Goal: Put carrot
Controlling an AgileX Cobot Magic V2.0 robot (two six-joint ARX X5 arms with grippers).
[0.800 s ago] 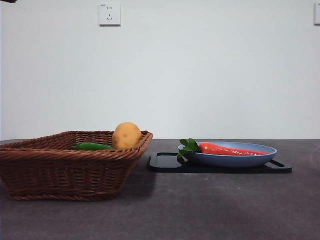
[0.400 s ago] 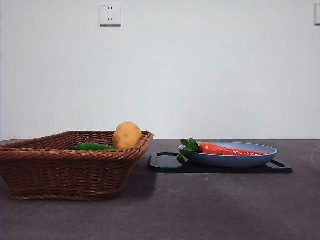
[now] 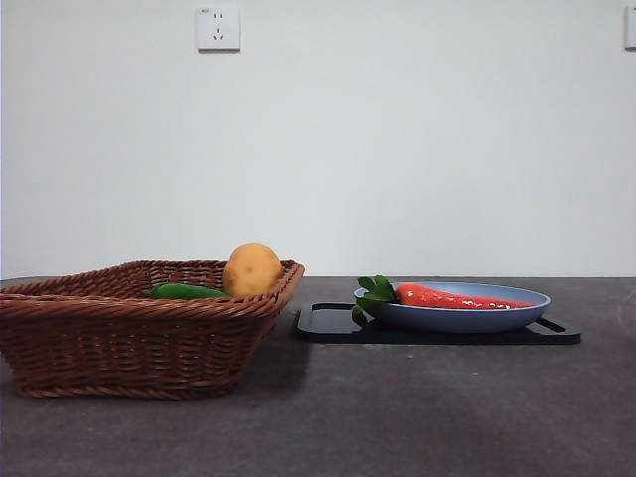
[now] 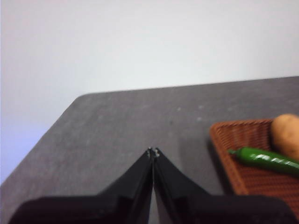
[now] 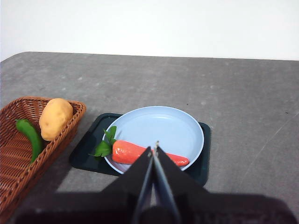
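Note:
The red-orange carrot (image 3: pixel 459 296) with green leaves (image 3: pixel 374 290) lies in a pale blue plate (image 3: pixel 467 318) on a black tray (image 3: pixel 328 324). In the right wrist view the carrot (image 5: pixel 128 152) lies in the plate (image 5: pixel 163 126) just beyond my right gripper (image 5: pixel 153 150), which is shut and empty, held above the table. My left gripper (image 4: pixel 153 152) is shut and empty over the bare table, beside the wicker basket (image 4: pixel 247 154). Neither gripper shows in the front view.
The brown wicker basket (image 3: pixel 129 338) at the left holds a tan potato (image 3: pixel 251 268) and a small green vegetable (image 3: pixel 184 291). Both show in the right wrist view too, the potato (image 5: pixel 55 117) and the green vegetable (image 5: pixel 29 133). A wall socket (image 3: pixel 218 27) is behind.
A black arm tip at the top left corner of the front view has gone out of view. The carrot, plate and basket have not moved.

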